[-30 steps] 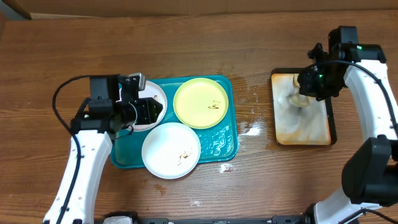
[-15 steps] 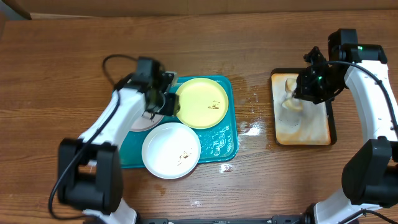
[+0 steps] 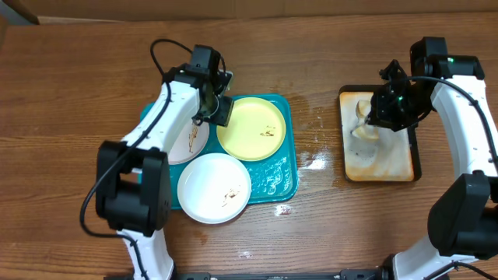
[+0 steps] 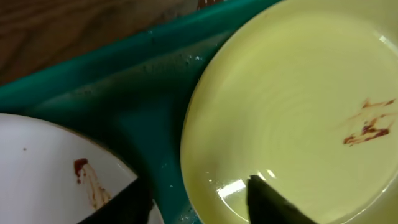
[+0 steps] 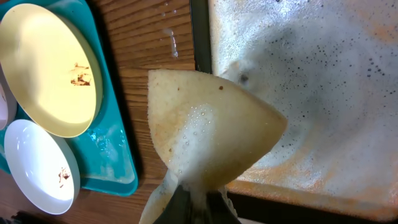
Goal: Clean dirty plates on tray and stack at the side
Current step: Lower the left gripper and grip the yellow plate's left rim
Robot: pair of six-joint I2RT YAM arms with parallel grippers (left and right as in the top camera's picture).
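Overhead: three dirty plates [image 3: 214, 187] sit smeared on the teal tray [image 3: 282, 179], none stacked. Left wrist: my left gripper [image 4: 196, 208] is spread over the rim of the yellow plate [image 4: 298, 93]. Right wrist: my right gripper [image 5: 198, 198] pinches a soapy sponge [image 5: 211, 130].

Robot lab: wooden table [image 3: 327, 47], left arm [image 3: 167, 117], right arm [image 3: 467, 117].

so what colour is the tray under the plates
Teal-blue tray, clearest overhead.

left arm stretched up from 7 o'clock | left gripper [image 3: 215, 110] at 11 o'clock, jaws apart | right gripper [image 3: 372, 123] at 3 o'clock, clamped on sponge [image 5: 211, 130]
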